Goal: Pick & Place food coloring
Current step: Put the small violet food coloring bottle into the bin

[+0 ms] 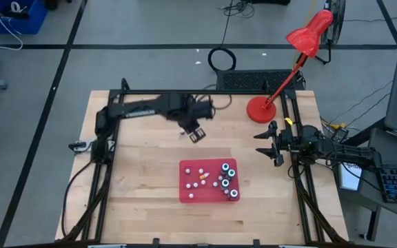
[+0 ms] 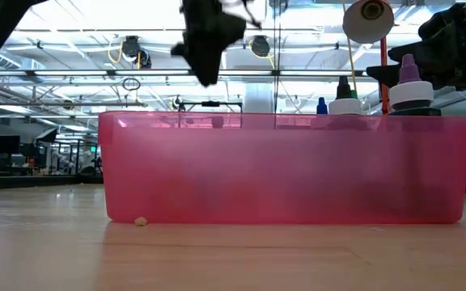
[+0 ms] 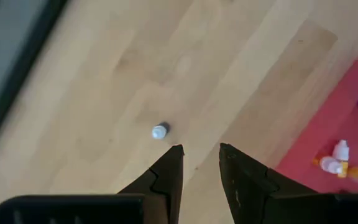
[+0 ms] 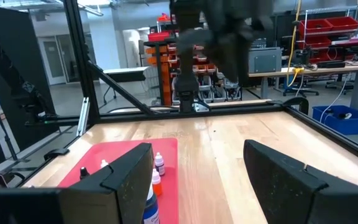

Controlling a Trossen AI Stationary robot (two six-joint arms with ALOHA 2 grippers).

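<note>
One stray food coloring bottle (image 3: 160,131) lies beyond the left gripper (image 3: 199,157), whose narrowly parted fingers should spread, then descend squarely.

A big workshop: red bins (image 4: 328,25) on racks, long work tables (image 4: 303,71), bright ceiling lights (image 2: 136,32).

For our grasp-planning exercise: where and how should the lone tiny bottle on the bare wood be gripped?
Likely its sides, coming straight down from above: the tiny bottle shows a small round top, with bare wood all round, apart from the red tray. The open left gripper hangs beside it. The right gripper waits aside.
</note>
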